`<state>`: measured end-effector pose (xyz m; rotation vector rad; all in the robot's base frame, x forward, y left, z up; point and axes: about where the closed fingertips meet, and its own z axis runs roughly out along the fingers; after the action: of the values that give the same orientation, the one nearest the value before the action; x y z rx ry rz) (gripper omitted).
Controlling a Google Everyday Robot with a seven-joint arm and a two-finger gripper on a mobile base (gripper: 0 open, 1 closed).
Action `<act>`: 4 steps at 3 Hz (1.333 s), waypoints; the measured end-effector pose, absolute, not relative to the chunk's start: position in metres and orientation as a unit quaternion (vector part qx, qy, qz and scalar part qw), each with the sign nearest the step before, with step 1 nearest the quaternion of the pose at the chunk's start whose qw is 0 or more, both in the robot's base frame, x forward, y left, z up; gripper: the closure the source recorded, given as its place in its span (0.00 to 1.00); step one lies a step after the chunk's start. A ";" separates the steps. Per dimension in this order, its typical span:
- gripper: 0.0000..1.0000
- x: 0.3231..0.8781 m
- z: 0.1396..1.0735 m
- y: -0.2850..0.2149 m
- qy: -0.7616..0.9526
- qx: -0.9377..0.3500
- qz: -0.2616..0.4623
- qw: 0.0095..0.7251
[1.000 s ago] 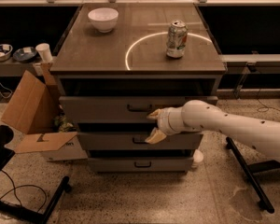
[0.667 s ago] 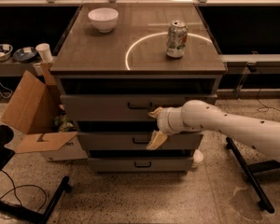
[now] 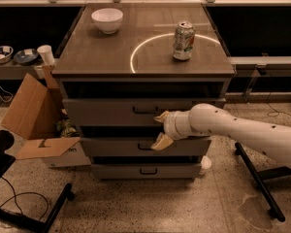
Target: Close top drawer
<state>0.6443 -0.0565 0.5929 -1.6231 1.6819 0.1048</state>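
A: Camera view. What is obscured?

B: The white arm (image 3: 242, 130) enters from the right and is cut off at the frame edge. It covers the right part of the top drawer (image 3: 106, 111) front. The band between the bench (image 3: 102, 57) top and that front is in deep shadow, so the inside of the drawer cannot be made out.

A: Appearance of the drawer?

B: It has a wide grey front panel, the tallest of three, with a small dark handle (image 3: 145, 110) at its centre. It sits directly under the bench top, above the middle drawer (image 3: 111, 147) and the bottom drawer (image 3: 121, 170). The front appears to stand slightly forward of the carcass.

A: Gripper position and state?

B: The gripper (image 3: 161, 129) is in front of the cabinet, just right of and below the handle. Its fingers (image 3: 161, 141) are spread apart and hold nothing. The upper one lies over the lower edge of the top drawer front, the lower one over the middle drawer front. I cannot tell whether either touches.

A: On top?

B: A white bowl (image 3: 107, 20) at rear left and a can (image 3: 184, 41) at right, well apart.
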 end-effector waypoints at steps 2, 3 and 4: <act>0.65 0.633 0.613 -0.057 0.662 -0.646 0.020 0.380; 0.87 0.592 0.633 -0.063 0.671 -0.665 -0.009 0.328; 1.00 0.520 0.646 -0.076 0.691 -0.684 -0.018 0.233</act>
<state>0.5195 -0.0759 0.6459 -1.8781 1.8977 -0.0481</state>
